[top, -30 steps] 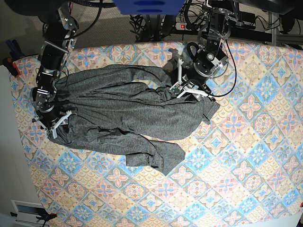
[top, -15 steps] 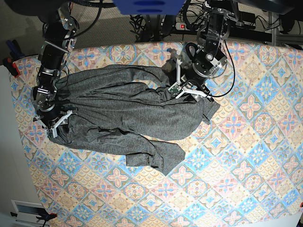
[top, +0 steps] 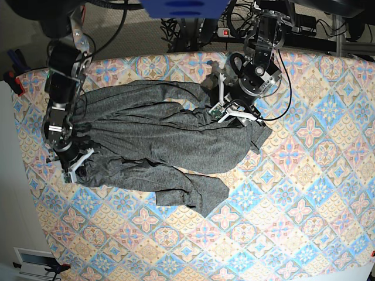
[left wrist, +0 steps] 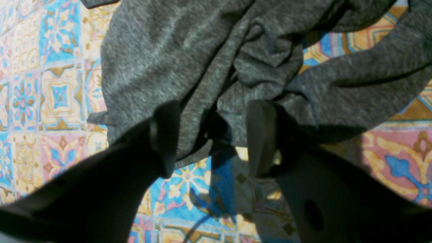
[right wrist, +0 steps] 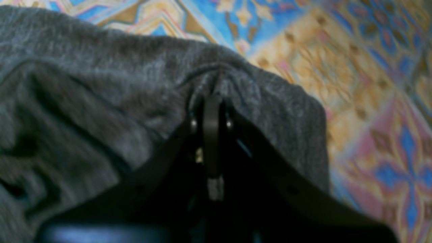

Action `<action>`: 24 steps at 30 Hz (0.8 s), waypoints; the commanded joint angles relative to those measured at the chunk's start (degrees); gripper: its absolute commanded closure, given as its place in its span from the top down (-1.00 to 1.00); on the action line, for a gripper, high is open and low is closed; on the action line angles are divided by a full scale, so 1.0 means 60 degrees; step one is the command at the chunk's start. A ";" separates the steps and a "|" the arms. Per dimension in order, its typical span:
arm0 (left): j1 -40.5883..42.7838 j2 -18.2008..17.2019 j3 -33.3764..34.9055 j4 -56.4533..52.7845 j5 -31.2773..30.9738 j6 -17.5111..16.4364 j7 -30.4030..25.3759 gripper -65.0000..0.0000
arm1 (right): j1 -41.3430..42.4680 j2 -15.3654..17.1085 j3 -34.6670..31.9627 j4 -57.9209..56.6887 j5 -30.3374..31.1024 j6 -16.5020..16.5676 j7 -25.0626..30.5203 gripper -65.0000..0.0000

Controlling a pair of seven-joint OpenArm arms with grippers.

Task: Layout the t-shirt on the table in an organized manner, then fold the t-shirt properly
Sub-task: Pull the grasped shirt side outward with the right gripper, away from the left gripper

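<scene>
The dark grey t-shirt [top: 158,137] lies crumpled and wrinkled across the left half of the patterned table [top: 304,193]. At its left end my right gripper [top: 75,165] is shut on the cloth. The right wrist view shows the jaws [right wrist: 212,101] pinched tight on a raised fold of the t-shirt [right wrist: 101,101]. My left gripper [top: 233,111] hovers over the shirt's right end. In the left wrist view it stands open [left wrist: 212,138], its dark fingers [left wrist: 165,135] straddling a bunched edge of the t-shirt [left wrist: 189,50] from well above the table [left wrist: 60,94].
Cables and a power strip [top: 222,32] lie on the floor past the table's far edge. A blue object [top: 176,7] hangs at the top of the base view. The table's left edge [top: 26,175] runs close to my right arm.
My right gripper has shut on the shirt's left edge and shifted a little toward the table's front. The left gripper has stayed open over the shirt's right end.
</scene>
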 commanded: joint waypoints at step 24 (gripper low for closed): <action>-0.0062 -0.0002 0.0008 0.0190 -0.0075 0.0078 -0.0160 -0.03 | 0.1350 0.0321 0.0837 0.0092 -0.0052 -0.2938 0.0202 -0.85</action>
